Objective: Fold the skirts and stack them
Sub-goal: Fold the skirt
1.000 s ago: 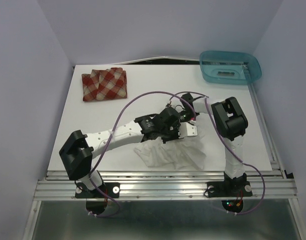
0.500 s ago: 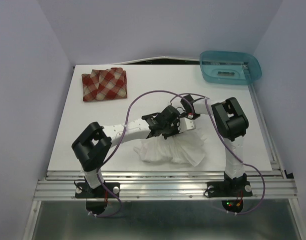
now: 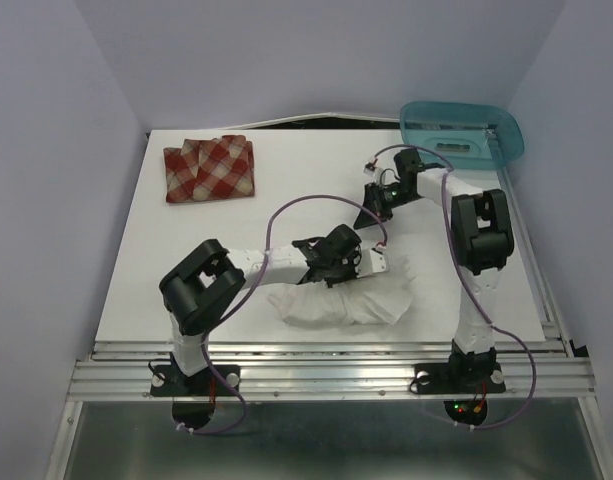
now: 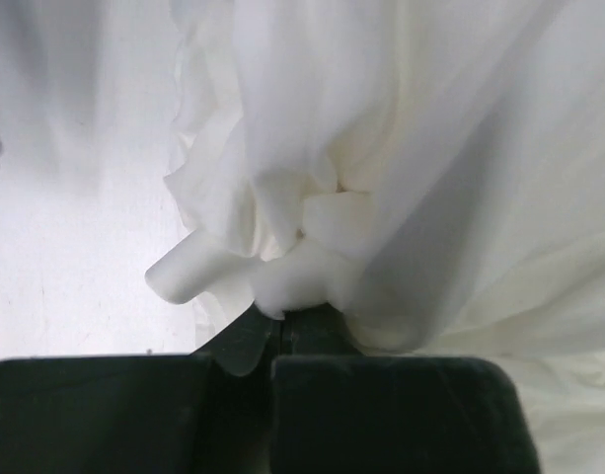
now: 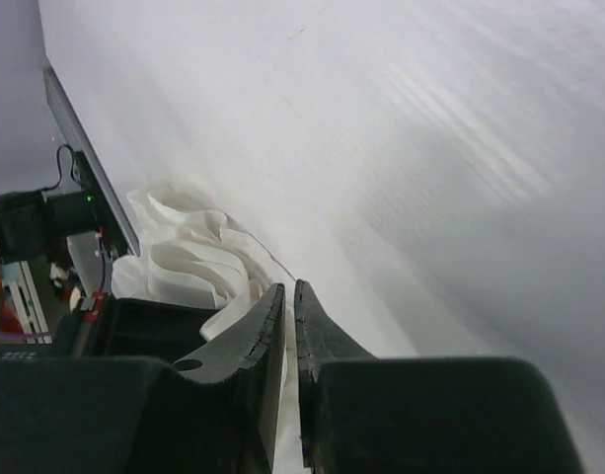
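Folding white skirt (image 3: 336, 305), lower centre, was in hand; left gripper (image 4: 282, 318) clenched its edge; right gripper (image 5: 290, 288) stood barely parted, empty; it likely needed 1 free corner next.

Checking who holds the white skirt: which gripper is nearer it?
Left. The left gripper is shut on the white skirt; the right gripper hangs clear of it, farther back over the table.

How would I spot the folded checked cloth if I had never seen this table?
Start at the white table and go to its far left corner. There lies the red-and-cream plaid skirt, folded flat. Unlike the plain white crinkled skirt bunched near the front edge, it is patterned and lies alone.
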